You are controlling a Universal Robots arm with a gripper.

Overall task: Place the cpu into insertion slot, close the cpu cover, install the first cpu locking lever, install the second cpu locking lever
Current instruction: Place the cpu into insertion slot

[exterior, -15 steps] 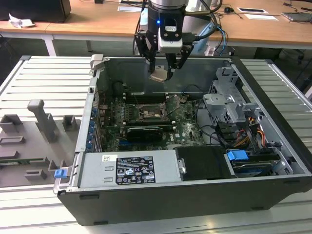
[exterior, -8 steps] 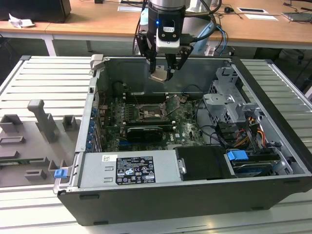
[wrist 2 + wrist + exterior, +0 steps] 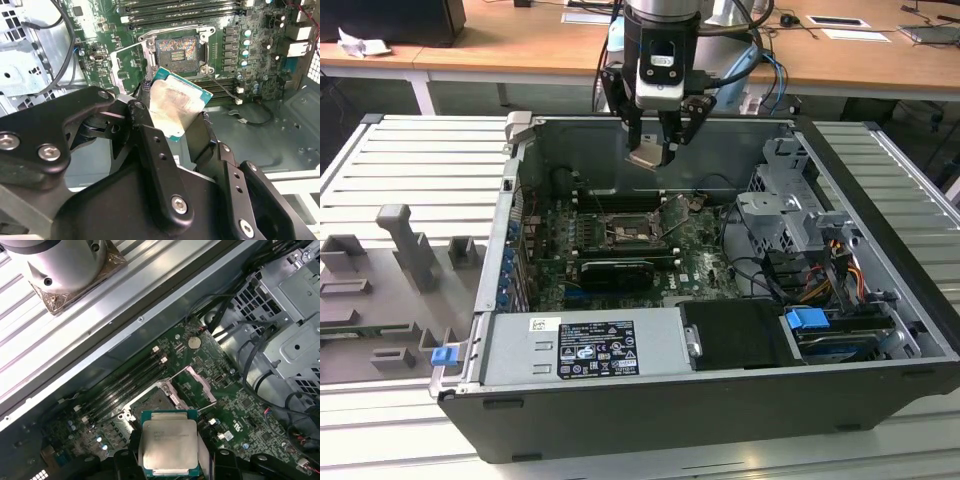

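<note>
In the second wrist view the fingers (image 3: 150, 140) of the gripper (image 3: 175, 125) hide two edges of the chip (image 3: 175, 102) they clamp, near the socket (image 3: 177, 50). In the first wrist view the chip (image 3: 169, 445) covers part of the socket's (image 3: 155, 400) rim, and the picture's edge cuts off the fingers. In the exterior view the socket (image 3: 623, 232) and the cover (image 3: 677, 210) beside it are too small to tell in detail.

Ribbed pale-grey metal table (image 3: 410, 150) here, and sitting right on it: the open black-and-silver computer case (image 3: 620, 415), grey plastic fixture blocks (image 3: 405, 245) at the exterior view's left.
</note>
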